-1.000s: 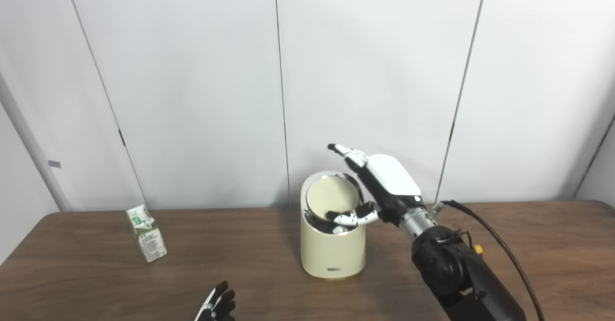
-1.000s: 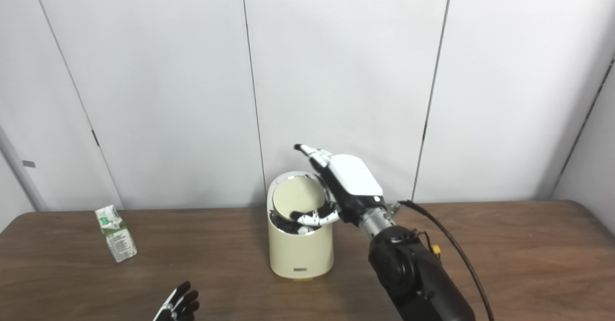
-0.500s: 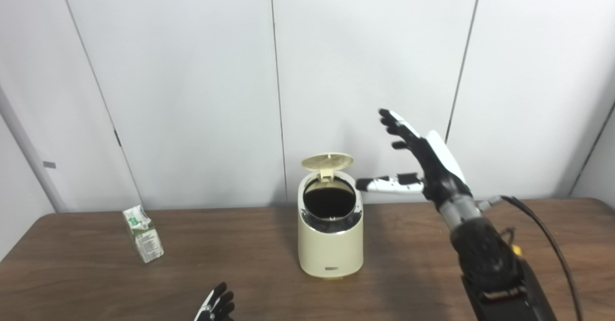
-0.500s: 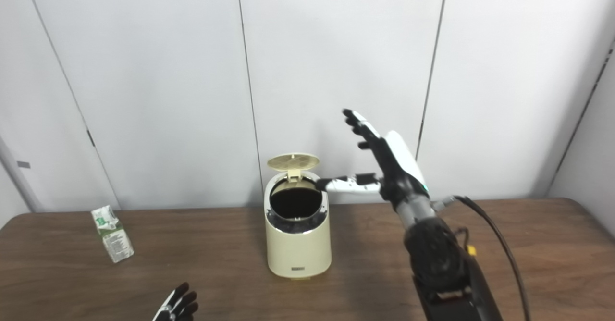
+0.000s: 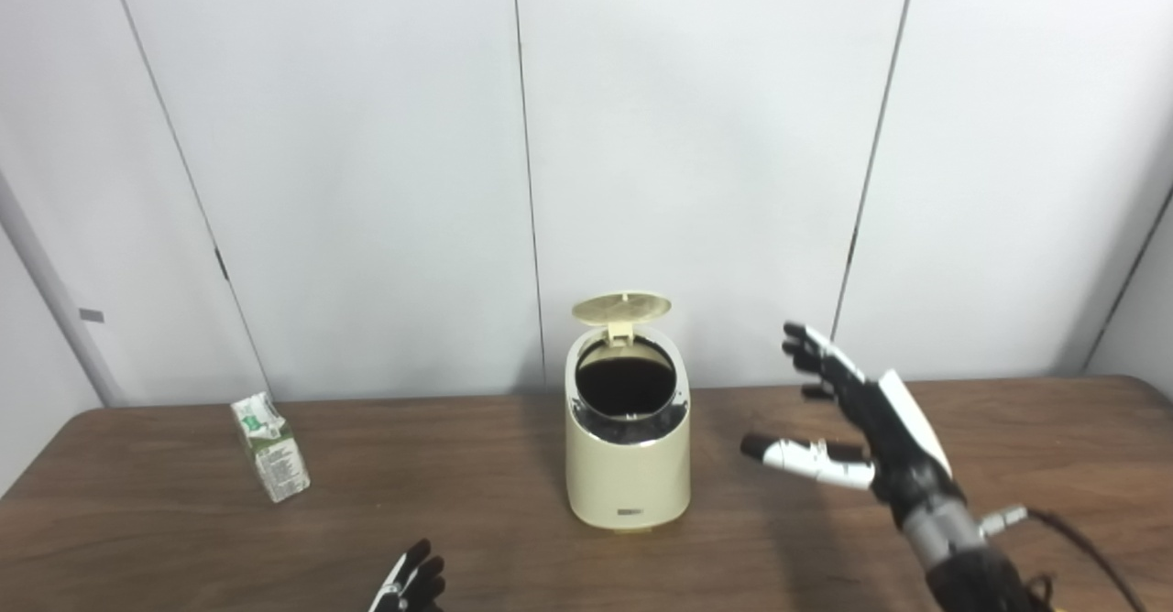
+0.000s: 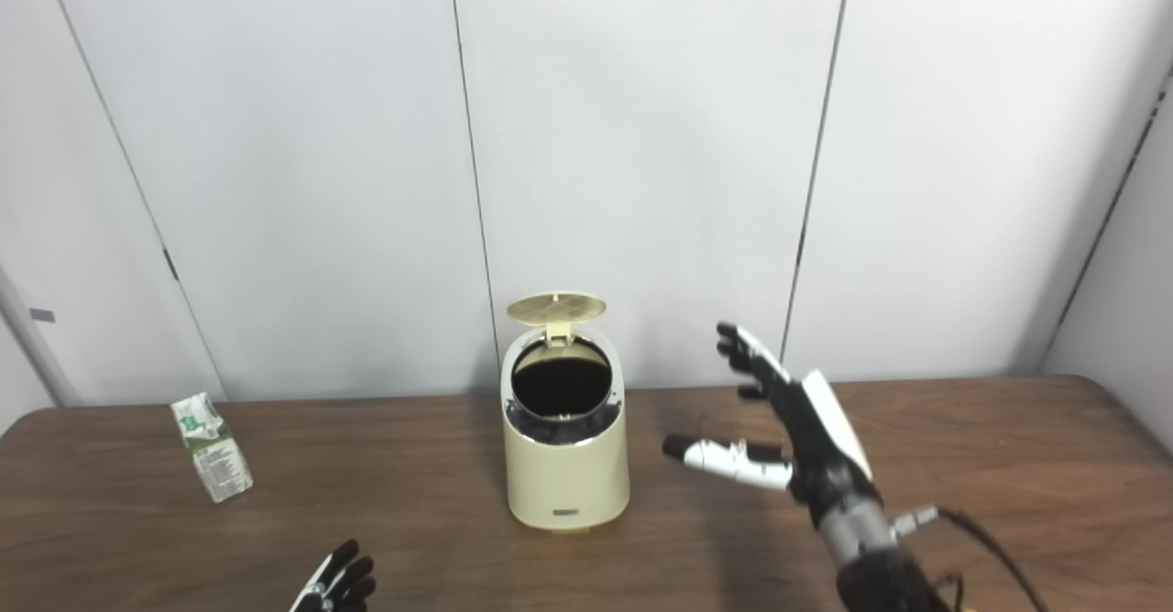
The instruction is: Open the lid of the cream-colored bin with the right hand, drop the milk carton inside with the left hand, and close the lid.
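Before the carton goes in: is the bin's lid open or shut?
Open. The lid stands flipped up behind the cream-colored bin, exposing its dark mouth.

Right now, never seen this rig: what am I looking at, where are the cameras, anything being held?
It is a humanoid robot at a brown table, with two arms that end in fingered hands. Both pictures come from two cameras side by side on its head, so they show one scene from slightly different spots.

On the table stands a cream-colored bin with its lid flipped up and the dark inside showing. A small green-and-white milk carton stands apart, off to the left.

The right hand hangs in the air right of the bin, fingers spread, touching nothing. Only the fingertips of the left hand show at the bottom edge; they appear apart and empty. Nothing is held.
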Action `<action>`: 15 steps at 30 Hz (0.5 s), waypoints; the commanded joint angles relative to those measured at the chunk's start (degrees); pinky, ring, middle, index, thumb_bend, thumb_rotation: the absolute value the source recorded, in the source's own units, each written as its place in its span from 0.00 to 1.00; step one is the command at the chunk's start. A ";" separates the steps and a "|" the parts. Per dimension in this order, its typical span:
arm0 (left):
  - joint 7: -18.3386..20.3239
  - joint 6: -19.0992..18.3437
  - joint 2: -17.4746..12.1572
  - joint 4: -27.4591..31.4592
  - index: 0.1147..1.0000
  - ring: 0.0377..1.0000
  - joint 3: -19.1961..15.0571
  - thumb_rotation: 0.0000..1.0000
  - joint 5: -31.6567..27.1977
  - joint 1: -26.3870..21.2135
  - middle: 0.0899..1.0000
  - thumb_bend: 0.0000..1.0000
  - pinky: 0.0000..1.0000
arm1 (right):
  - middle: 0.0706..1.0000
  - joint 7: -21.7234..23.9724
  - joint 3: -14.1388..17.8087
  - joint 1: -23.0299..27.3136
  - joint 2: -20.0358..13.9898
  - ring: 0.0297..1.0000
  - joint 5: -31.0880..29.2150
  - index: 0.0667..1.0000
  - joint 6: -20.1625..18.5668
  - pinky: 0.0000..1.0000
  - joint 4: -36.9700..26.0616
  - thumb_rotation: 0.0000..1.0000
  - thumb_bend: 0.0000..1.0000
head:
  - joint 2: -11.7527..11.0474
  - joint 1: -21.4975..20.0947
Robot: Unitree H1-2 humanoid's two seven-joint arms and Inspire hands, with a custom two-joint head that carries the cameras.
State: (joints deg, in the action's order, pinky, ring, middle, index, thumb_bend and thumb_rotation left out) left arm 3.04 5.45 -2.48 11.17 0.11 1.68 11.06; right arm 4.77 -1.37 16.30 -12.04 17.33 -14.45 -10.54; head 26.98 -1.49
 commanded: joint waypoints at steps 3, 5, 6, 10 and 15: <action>0.35 -0.51 -0.79 -0.45 0.99 0.91 -0.26 0.63 -0.80 1.82 0.92 0.29 0.93 | 0.88 -0.31 0.99 -1.56 1.07 0.86 -2.42 0.91 0.00 0.81 -3.87 0.56 0.64 | 0.25 -0.38; 0.50 -0.39 -0.89 -0.49 0.99 0.91 -0.34 0.64 -0.98 1.78 0.92 0.29 0.94 | 0.88 -0.24 0.96 -2.59 1.26 0.87 -2.83 0.91 -0.29 0.81 -4.18 0.60 0.65 | 0.32 -0.50; 0.48 -0.57 -0.83 -0.36 0.99 0.91 -0.41 0.64 -1.08 1.81 0.92 0.28 0.94 | 0.89 -0.25 1.13 -3.42 1.53 0.87 -3.58 0.91 -0.26 0.81 -4.09 0.60 0.65 | 0.37 -0.56; 0.27 -1.29 -0.69 0.22 0.99 0.91 -0.49 0.64 -0.97 1.94 0.92 0.28 0.94 | 0.90 -0.16 1.54 -5.96 2.46 0.87 -6.09 0.92 -0.78 0.75 -4.33 0.64 0.64 | 0.67 -0.31; 0.12 -1.68 -0.80 0.89 0.99 0.90 -0.45 0.65 -0.63 2.21 0.92 0.30 0.92 | 0.91 -0.07 3.64 -11.08 5.98 0.89 -13.15 0.91 -1.01 0.78 -6.17 0.65 0.63 | 1.29 0.03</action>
State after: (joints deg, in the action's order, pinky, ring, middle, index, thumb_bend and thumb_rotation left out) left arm 3.14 4.50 -2.52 11.58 -0.31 0.53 11.17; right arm 4.74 1.84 4.99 -6.48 6.15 -15.93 -14.16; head 28.04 -1.49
